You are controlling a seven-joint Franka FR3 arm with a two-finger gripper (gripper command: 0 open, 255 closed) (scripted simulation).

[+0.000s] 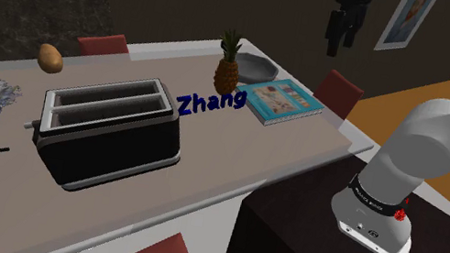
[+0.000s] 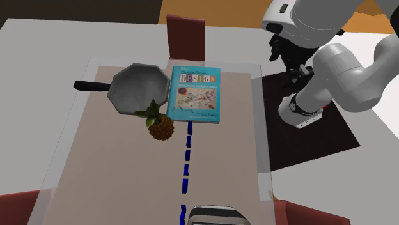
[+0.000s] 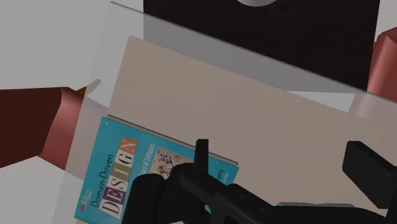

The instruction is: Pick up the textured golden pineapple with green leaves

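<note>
Beige tabletop point(image 1: 237, 155) is spreading out below my hand, with the dark box stand point(image 2: 307, 137) at its near edge. I'm hovering the all-black two-finger gripper point(image 2: 295, 64) high over that edge, and its fingers are standing wide apart, gripping nothing. The small golden-brown textured pineapple with green leaves point(image 2: 160, 124) is sitting out across the table from the gripper, on the far side of the teal paperback design book point(image 2: 195, 94). It is resting just off the book's corner and beside the grey octagonal pan point(image 2: 137, 86). It is standing upright, leaves pointing up, so its long axis is running vertically. I'm judging that the reach will be going out over the book and down, with the fingers closing across the body below the crown.
</note>
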